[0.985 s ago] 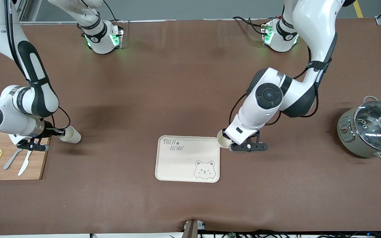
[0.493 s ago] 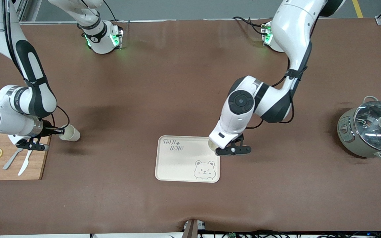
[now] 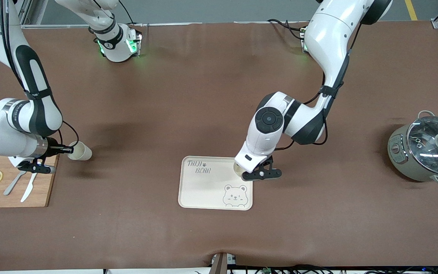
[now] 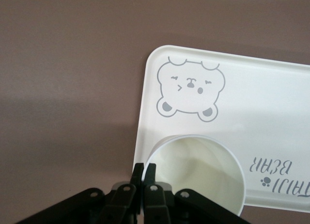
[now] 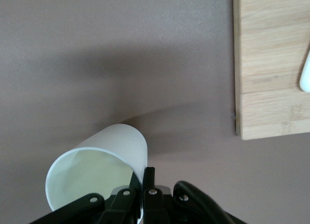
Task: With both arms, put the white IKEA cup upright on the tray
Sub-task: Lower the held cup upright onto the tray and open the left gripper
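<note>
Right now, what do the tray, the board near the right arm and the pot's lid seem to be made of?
The tray: likely plastic or melamine, matte cream, with a printed bear and lettering. The board: wood, perhaps bamboo, with pale grain and glued strips visible in the right wrist view. The pot's lid: apparently glass, transparent and reflective, with a coppery metallic knob.
</note>
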Available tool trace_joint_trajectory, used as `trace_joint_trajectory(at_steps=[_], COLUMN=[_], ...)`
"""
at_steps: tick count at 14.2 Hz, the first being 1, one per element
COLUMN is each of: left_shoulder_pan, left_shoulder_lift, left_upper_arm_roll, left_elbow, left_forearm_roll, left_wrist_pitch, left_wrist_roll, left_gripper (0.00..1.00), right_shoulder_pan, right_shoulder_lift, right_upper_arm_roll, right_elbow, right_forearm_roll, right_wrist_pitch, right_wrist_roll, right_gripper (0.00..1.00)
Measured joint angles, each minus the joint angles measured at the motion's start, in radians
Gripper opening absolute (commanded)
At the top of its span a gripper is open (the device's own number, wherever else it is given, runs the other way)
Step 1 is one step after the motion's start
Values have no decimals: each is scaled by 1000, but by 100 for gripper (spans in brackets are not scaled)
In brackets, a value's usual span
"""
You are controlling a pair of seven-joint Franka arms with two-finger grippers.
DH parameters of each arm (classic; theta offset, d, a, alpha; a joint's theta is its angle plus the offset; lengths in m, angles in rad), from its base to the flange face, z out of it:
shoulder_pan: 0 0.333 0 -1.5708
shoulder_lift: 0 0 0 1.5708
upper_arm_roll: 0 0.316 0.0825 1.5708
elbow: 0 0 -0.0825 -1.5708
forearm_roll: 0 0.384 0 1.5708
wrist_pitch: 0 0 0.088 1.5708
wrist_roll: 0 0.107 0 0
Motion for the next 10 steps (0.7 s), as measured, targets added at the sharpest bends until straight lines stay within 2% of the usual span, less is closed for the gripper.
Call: trace_joint_trajectory(at_steps=[6, 10], left_shoulder_pan=[-19, -18], left_shoulder_lift=[68, 99], left_upper_arm_roll=[0, 2], left_elbow=[2, 6], left_forearm_roll=[0, 0], left_wrist_pitch=[119, 149], left_wrist_roll=[-43, -43], left_gripper=[0, 0], right_shoulder_pan=[8, 33], right_shoulder_lift=[-1, -14], right_upper_arm_roll=[12, 17], right_elbow=[80, 148], right_forearm_roll=[35, 61], right_wrist_pitch=[-152, -257], right_wrist_roll=[0, 0], right_gripper=[0, 0])
